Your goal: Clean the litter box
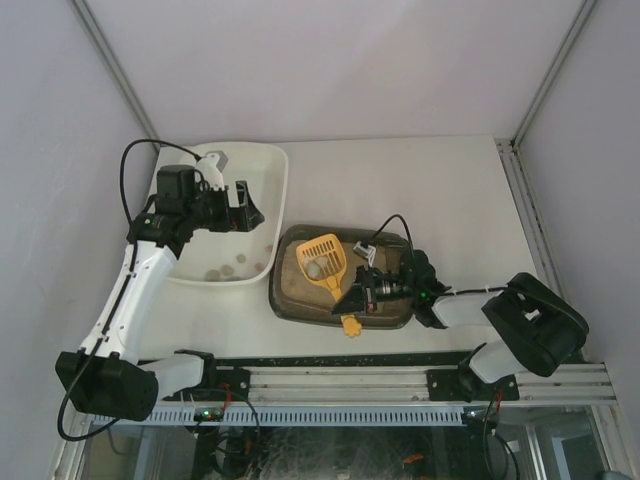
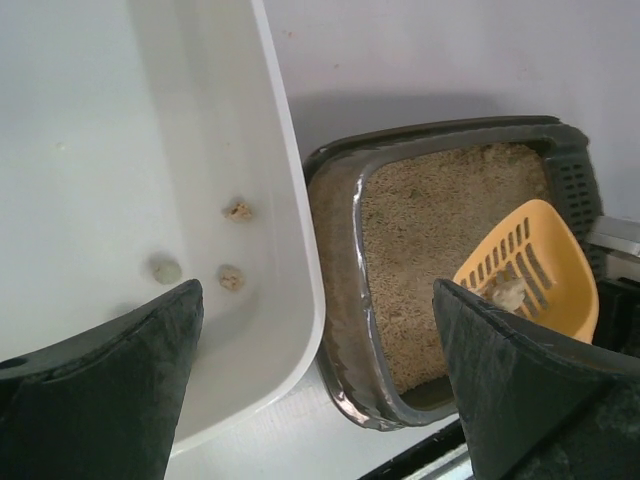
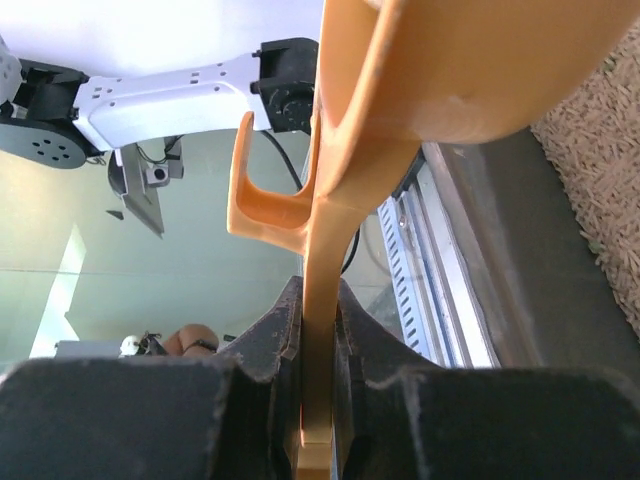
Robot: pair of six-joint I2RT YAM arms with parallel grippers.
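Clamping the flat handle of a yellow slotted plastic scoop (image 1: 322, 262), the right gripper (image 1: 362, 290) has its two dark fingers (image 3: 270, 335) pressed nearly together. The handle is pinched edge-on between them in the right wrist view. The scoop's bowl hangs over the 10 o'clock part of the litter box (image 1: 281, 300), a dark olive-brown shallow plastic tray with rounded corners. Its handle runs back toward 5 o'clock, and the yellow tip pokes out past the tray's near rim.

Pale lumps lie in the bowl, and the left wrist view shows them resting against the slots. Beige sandy litter (image 2: 430, 240) covers the tray floor.

The litter box sits near the middle of the white table (image 1: 420, 190), just toward 5 o'clock from centre. At its 9 to 10 o'clock side lies a larger cream-white rectangular plastic tub (image 1: 278, 190), and their rims stand just beside each other. From these views I cannot tell whether they touch.

The left gripper (image 1: 243, 205) hovers above the tub's 3 o'clock side with its fingers spread as wide as they go and nothing between them. Its camera looks down across both rims. Several small lumps (image 2: 231, 277) rest on the tub's floor near that wall, close together.

A black and silver rail (image 1: 400, 380) carrying both arm bases runs along the table edge at 6 o'clock.
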